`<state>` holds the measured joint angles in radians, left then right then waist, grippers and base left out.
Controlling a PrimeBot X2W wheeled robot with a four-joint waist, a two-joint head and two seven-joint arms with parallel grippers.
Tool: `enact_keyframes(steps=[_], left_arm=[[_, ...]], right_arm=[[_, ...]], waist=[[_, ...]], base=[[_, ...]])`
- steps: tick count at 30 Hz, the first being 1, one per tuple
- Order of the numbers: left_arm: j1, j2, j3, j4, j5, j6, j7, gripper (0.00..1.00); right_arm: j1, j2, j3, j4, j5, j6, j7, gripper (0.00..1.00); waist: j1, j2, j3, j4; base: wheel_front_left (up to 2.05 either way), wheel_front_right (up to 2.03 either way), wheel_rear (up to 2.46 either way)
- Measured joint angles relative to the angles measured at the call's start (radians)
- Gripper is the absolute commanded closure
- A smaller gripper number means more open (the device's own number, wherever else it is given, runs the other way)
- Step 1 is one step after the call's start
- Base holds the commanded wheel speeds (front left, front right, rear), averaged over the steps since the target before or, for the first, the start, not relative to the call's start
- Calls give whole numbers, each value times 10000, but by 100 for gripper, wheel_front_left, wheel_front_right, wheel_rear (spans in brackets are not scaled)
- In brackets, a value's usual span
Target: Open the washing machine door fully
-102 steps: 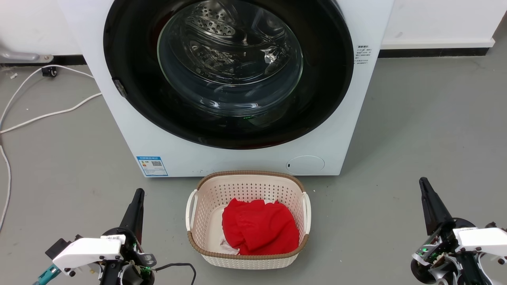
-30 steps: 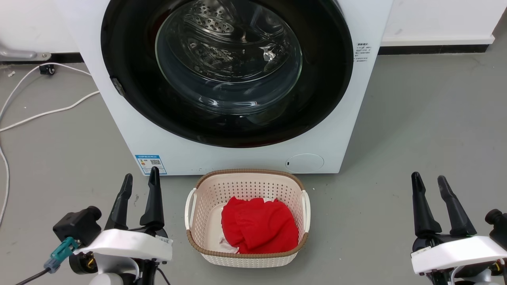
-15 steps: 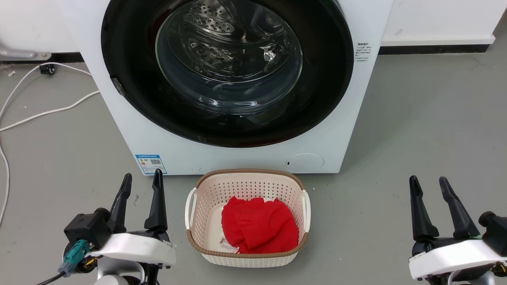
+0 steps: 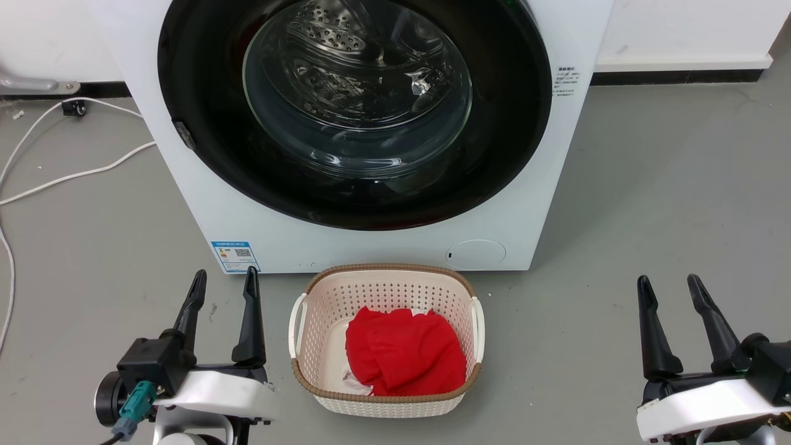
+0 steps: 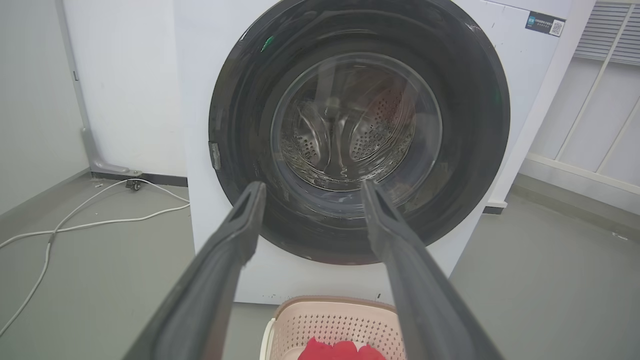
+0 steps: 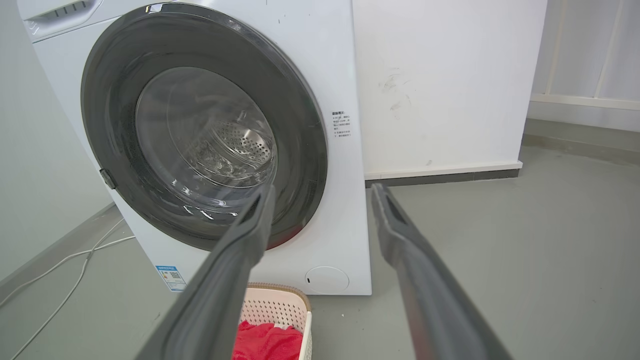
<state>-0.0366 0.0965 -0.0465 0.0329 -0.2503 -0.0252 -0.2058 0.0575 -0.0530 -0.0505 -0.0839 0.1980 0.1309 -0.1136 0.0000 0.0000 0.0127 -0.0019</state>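
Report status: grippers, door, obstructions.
Left gripper and right gripper open, empty, low. Large round glossy black washing machine door shut, untouched. Cream perforated plastic basket with red cloth on floor below it.

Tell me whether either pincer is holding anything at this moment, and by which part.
Nothing is held. The left pincer and the right pincer are both open and empty, short of the shut door.

Left gripper (image 4: 225,272) and right gripper (image 4: 668,278) are both rocking long tapered black fingers (image 4: 250,321) on glossy white wrist shells (image 4: 210,390); the left's also sporting a teal connector (image 4: 137,395) under a boxy black block (image 4: 151,364).
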Motion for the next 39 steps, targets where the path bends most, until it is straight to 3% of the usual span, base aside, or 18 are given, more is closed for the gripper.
enact_keyframes(steps=[29, 30, 32, 37, 39], left_arm=[[103, -178, 107, -123, 1958, -10, -539, 0], [105, -180, 117, -130, 2025, -12, -545, 0], [107, -192, 144, -132, 2036, -25, -546, 0], [109, -236, 184, -140, 2038, -65, -571, 0], [109, -259, 198, -140, 2038, -73, -571, 0]], right_arm=[[237, 6, 10, -430, -1304, 0, -359, 0], [253, 6, -2, -428, -1294, 0, -370, 14], [253, 6, 0, -424, -1160, 0, -372, 100], [253, 6, 0, -393, -466, 0, -456, 100], [253, 6, 10, -307, 570, 0, -541, 100]], waist=[[0, 0, 122, 58], [0, 0, 125, 57], [0, 0, 121, 53], [0, 0, 141, 50], [0, 0, 150, 56]], base=[[0, 0, 0], [0, 0, 0], [0, 0, 0], [0, 0, 0], [0, 0, 0]])
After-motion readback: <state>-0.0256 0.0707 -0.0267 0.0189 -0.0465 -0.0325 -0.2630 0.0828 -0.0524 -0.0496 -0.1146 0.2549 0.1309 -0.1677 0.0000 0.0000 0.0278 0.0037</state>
